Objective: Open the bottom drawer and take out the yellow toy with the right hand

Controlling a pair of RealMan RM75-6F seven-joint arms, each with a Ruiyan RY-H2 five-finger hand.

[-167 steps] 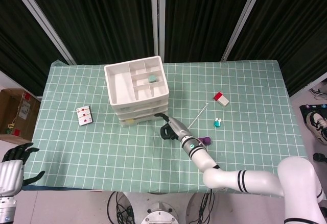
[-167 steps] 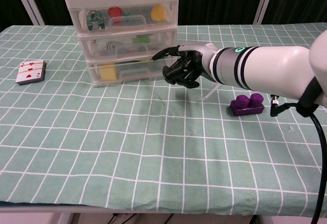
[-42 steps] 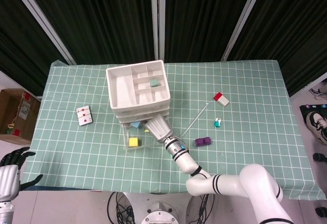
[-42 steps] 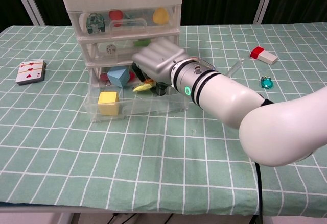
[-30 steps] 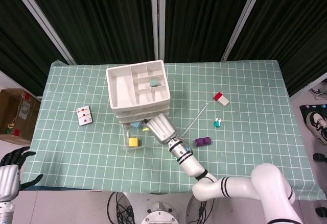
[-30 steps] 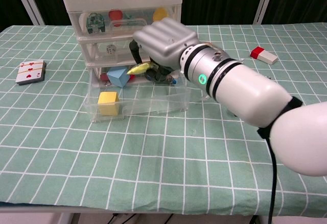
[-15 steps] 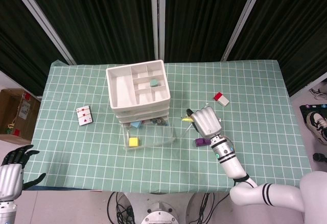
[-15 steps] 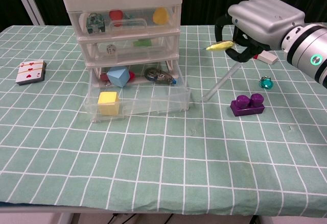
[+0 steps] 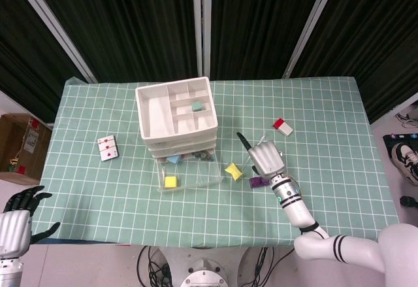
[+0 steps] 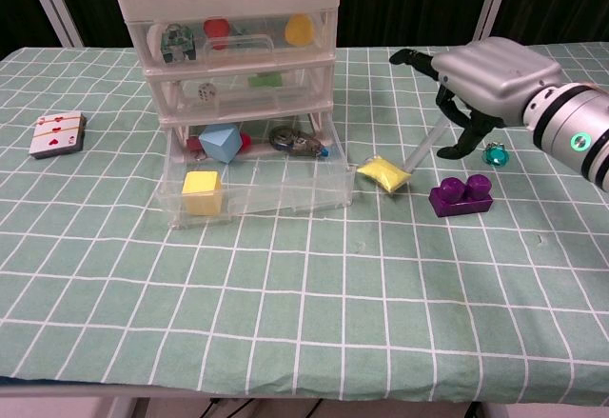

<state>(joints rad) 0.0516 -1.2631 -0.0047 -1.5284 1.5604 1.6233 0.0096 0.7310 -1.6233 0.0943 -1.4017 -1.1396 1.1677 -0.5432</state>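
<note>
Chest view: right hand (image 10: 481, 85) fingers (image 10: 415, 58) spread, empty.

1. The right hand (image 10: 485, 80) hung palm down, fingers spread and holding nothing, forearm trailing back toward the lower right
2. The left hand (image 9: 16, 218) was far to its left, fingers apart, empty

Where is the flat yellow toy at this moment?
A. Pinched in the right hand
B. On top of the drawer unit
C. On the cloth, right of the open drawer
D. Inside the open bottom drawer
C: the yellow toy lies on the cloth beside the bottom drawer, with the right hand open above it.
</note>
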